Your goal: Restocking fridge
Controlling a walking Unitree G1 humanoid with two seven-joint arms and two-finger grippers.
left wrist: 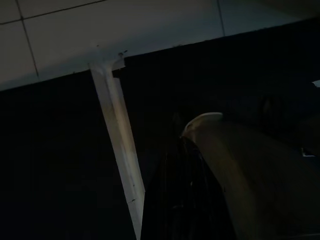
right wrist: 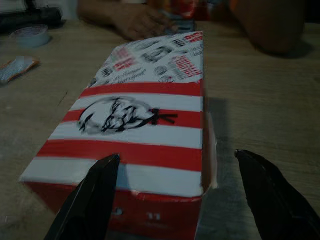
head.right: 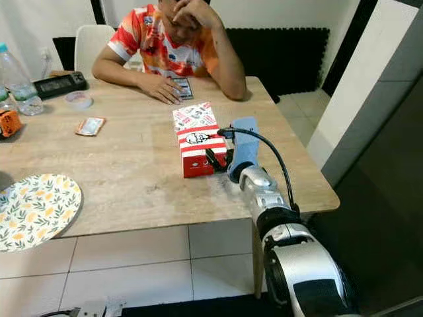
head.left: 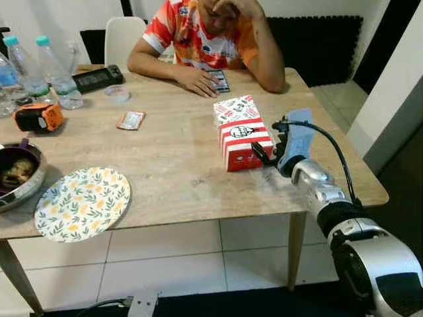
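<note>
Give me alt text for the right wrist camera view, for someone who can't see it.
A red and white striped takeaway box lies on a wooden table, with the right gripper open, its two black fingers just before the box's near end. A person's hand rests beyond.

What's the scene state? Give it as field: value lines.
surface: wooden table
target: red-and-white striped food box, lying flat near the table's right end
right gripper: open, at the box's near end, fingers not touching it
left gripper: arm hangs idle, view dark
person: seated at far side, hand on table
also: floral plate, water bottles
</note>
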